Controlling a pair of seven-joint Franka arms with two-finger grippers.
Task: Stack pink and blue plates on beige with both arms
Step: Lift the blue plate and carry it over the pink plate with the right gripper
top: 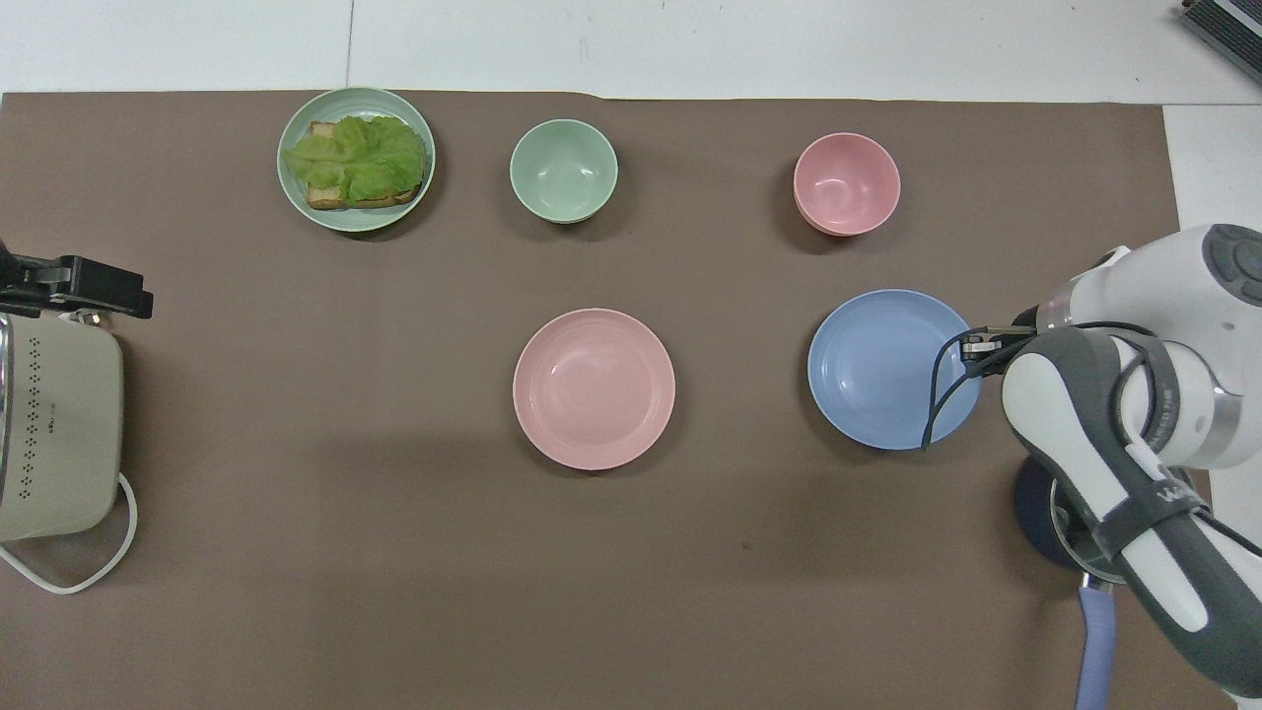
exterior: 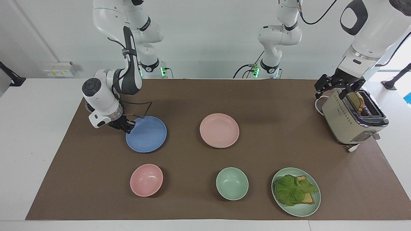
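Now right pincer [exterior: 127, 125] low, clamped on blue plate [exterior: 146, 134] rim, pointing almost straight down.

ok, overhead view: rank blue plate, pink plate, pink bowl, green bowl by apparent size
1. blue plate, raised at the rim, so nearer the camera
2. pink plate, barely smaller; could be equal
3. pink bowl and green bowl, alike

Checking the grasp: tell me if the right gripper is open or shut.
Shut: the right gripper is clamped on the blue plate at its rim.
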